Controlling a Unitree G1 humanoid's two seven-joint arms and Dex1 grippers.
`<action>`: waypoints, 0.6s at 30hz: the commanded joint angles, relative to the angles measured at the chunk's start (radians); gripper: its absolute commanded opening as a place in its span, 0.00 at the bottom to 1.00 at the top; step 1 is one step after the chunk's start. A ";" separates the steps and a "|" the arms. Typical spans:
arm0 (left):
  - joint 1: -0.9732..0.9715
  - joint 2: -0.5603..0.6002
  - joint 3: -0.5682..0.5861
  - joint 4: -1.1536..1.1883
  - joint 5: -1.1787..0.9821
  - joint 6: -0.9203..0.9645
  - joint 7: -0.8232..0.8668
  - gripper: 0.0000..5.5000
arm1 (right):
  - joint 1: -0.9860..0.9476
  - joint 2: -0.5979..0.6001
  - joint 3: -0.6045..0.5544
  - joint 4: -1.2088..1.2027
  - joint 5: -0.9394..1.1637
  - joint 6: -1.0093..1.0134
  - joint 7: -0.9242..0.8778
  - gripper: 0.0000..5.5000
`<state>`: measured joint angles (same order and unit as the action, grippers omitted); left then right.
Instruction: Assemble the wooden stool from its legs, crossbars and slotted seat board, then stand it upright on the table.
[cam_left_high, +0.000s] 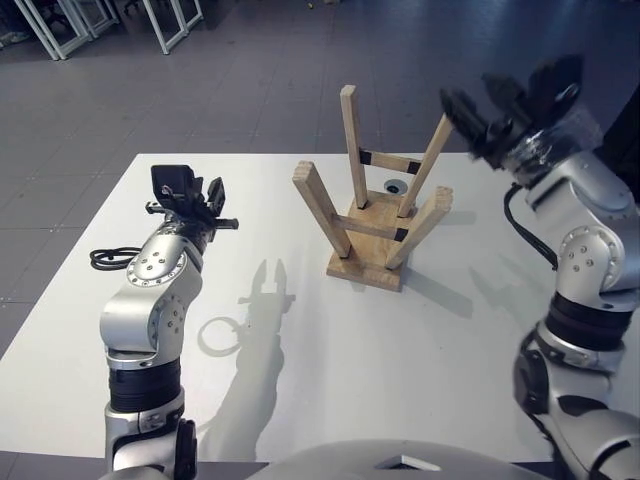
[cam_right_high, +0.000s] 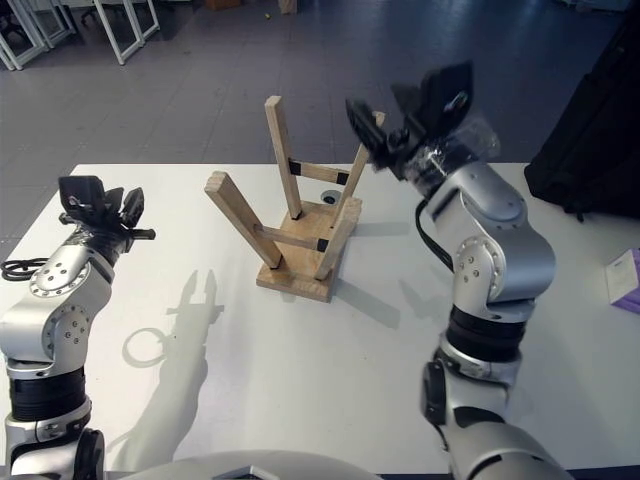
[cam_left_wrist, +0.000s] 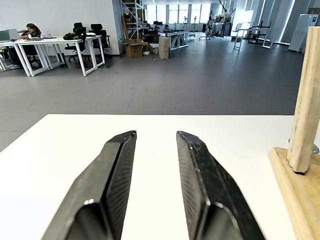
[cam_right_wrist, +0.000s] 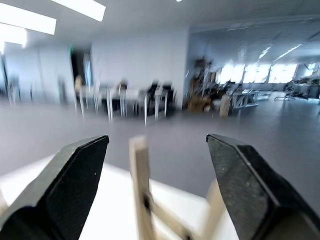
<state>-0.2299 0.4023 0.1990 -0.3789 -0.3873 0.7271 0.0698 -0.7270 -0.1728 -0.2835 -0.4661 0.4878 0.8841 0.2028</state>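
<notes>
Item: wooden stool (cam_left_high: 375, 225), apparently fully assembled and standing inverted on the white desk (cam_left_high: 330, 400). The slotted seat board (cam_left_high: 366, 268) is lying flat on the desk, the four legs are pointing up and splaying outward, and the crossbars are bridging them in pairs. Right gripper (cam_right_wrist: 157, 140): the jaws are gaping wide and gripping nothing, hovering high above the desk. The top of the far right leg (cam_left_high: 423, 170) is sitting just beside and slightly below the jaws; whether it is touching them cannot be told. The upper crossbar (cam_left_high: 390, 161) is running below and ahead of the jaws. Left gripper (cam_left_wrist: 156, 134): the jaws are standing narrowly parted and empty, hanging well above the desk, with one leg (cam_left_wrist: 306, 100) and the seat board's edge lying ahead and off to one side, well apart from them. Step in hand, as a judgement: turning the stool over so that it is standing on its legs. Handling notes: the right jaws are best closing squarely across a leg below its tip, close to a crossbar joint, where the frame is stiffest. The left jaws would be helping by coming in to steady the seat board's near edge. The turn should be going slowly, since the joints may be only pressed together and could be working loose.
</notes>
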 joint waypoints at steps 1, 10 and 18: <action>-0.006 -0.015 0.008 0.006 0.019 0.001 -0.013 0.26 | -0.067 0.118 -0.055 -0.077 0.144 0.076 -0.130 0.66; -0.063 -0.017 0.002 0.013 0.033 0.025 -0.046 0.26 | 0.200 0.141 0.184 -0.047 0.056 0.066 -0.177 0.66; -0.025 -0.043 0.015 0.000 0.052 0.026 -0.048 0.26 | 0.009 0.034 -0.046 -0.069 0.137 0.025 -0.223 0.66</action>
<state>-0.2671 0.3651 0.2031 -0.3764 -0.3463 0.7398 0.0268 -0.6806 -0.0485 -0.2702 -0.5307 0.6308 0.9173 -0.0254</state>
